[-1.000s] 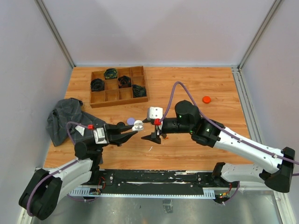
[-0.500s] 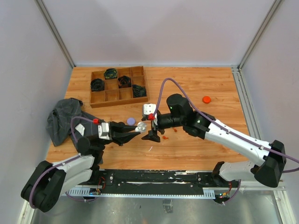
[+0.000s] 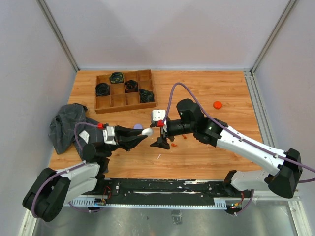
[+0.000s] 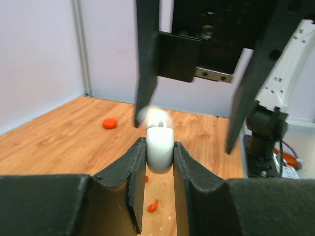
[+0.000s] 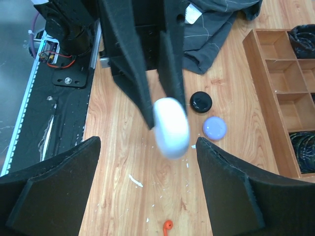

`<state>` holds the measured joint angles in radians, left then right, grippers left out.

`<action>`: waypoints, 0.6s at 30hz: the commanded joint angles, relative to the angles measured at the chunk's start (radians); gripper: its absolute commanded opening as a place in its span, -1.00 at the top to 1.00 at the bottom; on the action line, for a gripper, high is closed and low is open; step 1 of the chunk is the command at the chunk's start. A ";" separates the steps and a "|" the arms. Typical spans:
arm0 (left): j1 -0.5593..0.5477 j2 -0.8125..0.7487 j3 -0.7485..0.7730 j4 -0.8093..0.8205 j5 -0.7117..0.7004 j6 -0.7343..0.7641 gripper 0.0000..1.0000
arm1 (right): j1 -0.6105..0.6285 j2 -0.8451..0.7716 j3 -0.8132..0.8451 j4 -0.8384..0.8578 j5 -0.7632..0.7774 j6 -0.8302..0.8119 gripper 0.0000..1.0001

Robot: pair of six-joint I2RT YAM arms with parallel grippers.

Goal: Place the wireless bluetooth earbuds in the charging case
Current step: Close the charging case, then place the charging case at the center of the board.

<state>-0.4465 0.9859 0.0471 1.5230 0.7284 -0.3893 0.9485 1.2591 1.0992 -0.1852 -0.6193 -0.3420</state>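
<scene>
Here the left gripper (image 4: 160, 156) is clenched on the charging case (image 4: 160, 142): the white, rounded case sits pinched between the two finger pads, its upper part poking out beyond the tips. That end of the case is blurred in both wrist views, so whether its lid stands open I cannot tell.

The right gripper (image 5: 147, 145) faces it head-on with its jaws released and spread wide, holding nothing. The case hangs just in front of the gap between them, touching neither finger.

An orange-red earbud (image 5: 168, 225) lies on the wooden table (image 3: 206, 157), below the right jaws and roughly centred between them. From the left wrist it shows low down, under the held case and between the left fingers. It is free of both grippers.

Beyond the right jaws and past the case, toward the left arm, a lavender puck (image 5: 214, 128) and a black puck (image 5: 201, 101) rest near each other on the table. A grey cloth (image 5: 216, 34) lies further out. A wooden compartment tray (image 5: 256, 73) lies off the outer side of one right finger, with dark coiled items in some cells. Well beyond the left jaws, an orange puck (image 4: 110, 123) sits alone on the table.
</scene>
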 commanded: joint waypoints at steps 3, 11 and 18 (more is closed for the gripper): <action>0.005 -0.008 0.018 -0.013 -0.122 0.015 0.99 | -0.005 -0.044 -0.048 -0.023 0.034 0.011 -0.59; 0.006 -0.070 0.079 -0.456 -0.251 -0.049 0.99 | -0.005 -0.065 -0.080 -0.009 0.228 0.066 -0.63; 0.006 -0.118 0.143 -0.935 -0.480 -0.137 0.99 | -0.005 -0.098 -0.182 0.049 0.399 0.144 -0.65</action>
<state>-0.4461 0.8841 0.1467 0.9096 0.4126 -0.4671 0.9485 1.1866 0.9611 -0.1753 -0.3553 -0.2649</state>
